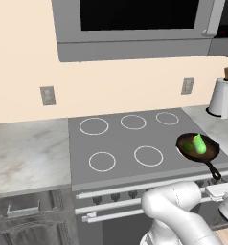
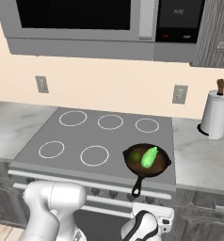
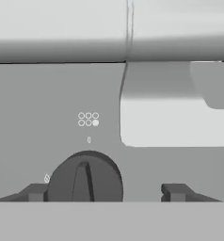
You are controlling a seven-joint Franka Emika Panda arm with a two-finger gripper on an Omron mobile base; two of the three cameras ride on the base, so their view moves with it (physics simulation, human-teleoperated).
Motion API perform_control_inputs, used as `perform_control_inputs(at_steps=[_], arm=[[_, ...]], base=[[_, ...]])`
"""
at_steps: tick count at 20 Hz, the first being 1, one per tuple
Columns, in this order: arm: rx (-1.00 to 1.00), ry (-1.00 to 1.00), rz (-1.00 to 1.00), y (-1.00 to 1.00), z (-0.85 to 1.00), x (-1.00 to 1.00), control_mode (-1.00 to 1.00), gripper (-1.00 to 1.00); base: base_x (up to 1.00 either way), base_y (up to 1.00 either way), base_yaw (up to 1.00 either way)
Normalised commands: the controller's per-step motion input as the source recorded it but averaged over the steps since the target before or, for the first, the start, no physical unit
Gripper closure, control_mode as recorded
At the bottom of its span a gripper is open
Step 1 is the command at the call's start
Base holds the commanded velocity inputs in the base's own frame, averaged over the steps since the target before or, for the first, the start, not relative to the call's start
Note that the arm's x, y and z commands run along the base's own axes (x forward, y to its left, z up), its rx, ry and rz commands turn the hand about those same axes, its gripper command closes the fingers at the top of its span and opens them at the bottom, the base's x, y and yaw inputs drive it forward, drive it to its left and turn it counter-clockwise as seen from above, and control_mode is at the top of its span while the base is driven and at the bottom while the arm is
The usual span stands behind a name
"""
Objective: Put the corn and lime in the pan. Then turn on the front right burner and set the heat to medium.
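The dark pan [image 1: 210,152] [image 2: 163,164] sits on the stove's front right burner, its long handle pointing toward the stove front. Inside it lie the light-green corn [image 1: 199,143] [image 2: 149,156] and, touching its left side, the dark lime [image 1: 188,146] [image 2: 134,156]. My gripper [image 3: 104,193] is low in front of the stove's control panel, open. A round dark knob [image 3: 84,179] stands between the fingertips [image 3: 35,192], nearer the left one. Its ridge points up toward a small 0 mark [image 3: 89,140]. Above that, a dot icon [image 3: 88,119] has its lower right dot filled.
Several other knobs [image 1: 115,196] line the stove front above the oven handle [image 1: 135,208]. A paper towel roll [image 1: 222,97] [image 2: 214,114] stands on the right counter. A marble counter [image 1: 25,153] lies left of the cooktop, and a microwave [image 2: 85,23] hangs overhead.
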Motion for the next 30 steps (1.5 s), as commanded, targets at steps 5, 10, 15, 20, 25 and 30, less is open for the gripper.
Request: perform_control_inputs(at_steps=[5,10,15,20,25,30], arm=[[0.00,0.00,0.00,0.00,0.00,0.00,-1.00,1.00],[0.00,0.00,0.00,0.00,0.00,0.00,-1.00,1.00],[0.00,0.00,0.00,0.00,-0.19,-0.02,-1.00,1.00],[-0.10,0.00,0.00,-0.09,-0.56,0.00,-1.00,1.00],[-0.19,0.00,-0.02,-0.24,-0.44,0.00,-1.00,1.00],[-0.17,0.00,-0.01,-0.23,-0.35,0.00,-1.00,1.00]], base=[[0.00,0.00,0.00],[0.00,0.00,0.00],[0.00,0.00,0.00],[0.00,0.00,0.00],[0.00,0.00,0.00],[0.00,0.00,0.00]])
